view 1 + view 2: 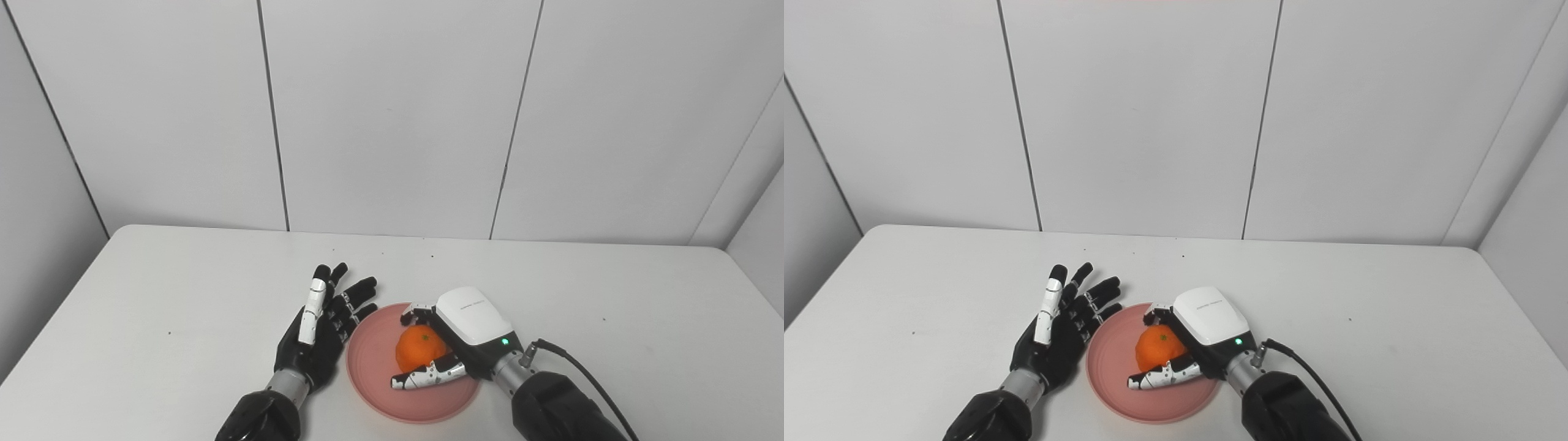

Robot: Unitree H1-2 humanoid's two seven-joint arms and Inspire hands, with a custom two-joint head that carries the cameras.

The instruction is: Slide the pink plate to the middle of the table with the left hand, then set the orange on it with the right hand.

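Observation:
The pink plate (373, 367) lies on the white table near its front edge, about mid-width. The orange (418, 348) sits over the plate, inside my right hand (456, 343). That hand reaches in from the right, its fingers curled round the orange's far side and its thumb along the near side. I cannot tell whether the orange rests on the plate. My left hand (321, 327) is open, fingers spread and pointing away, just left of the plate with its fingertips by the plate's left rim. It holds nothing.
The white table (184, 294) runs back to a panelled wall. A black cable (588, 373) trails from my right wrist. Nothing else stands on the table.

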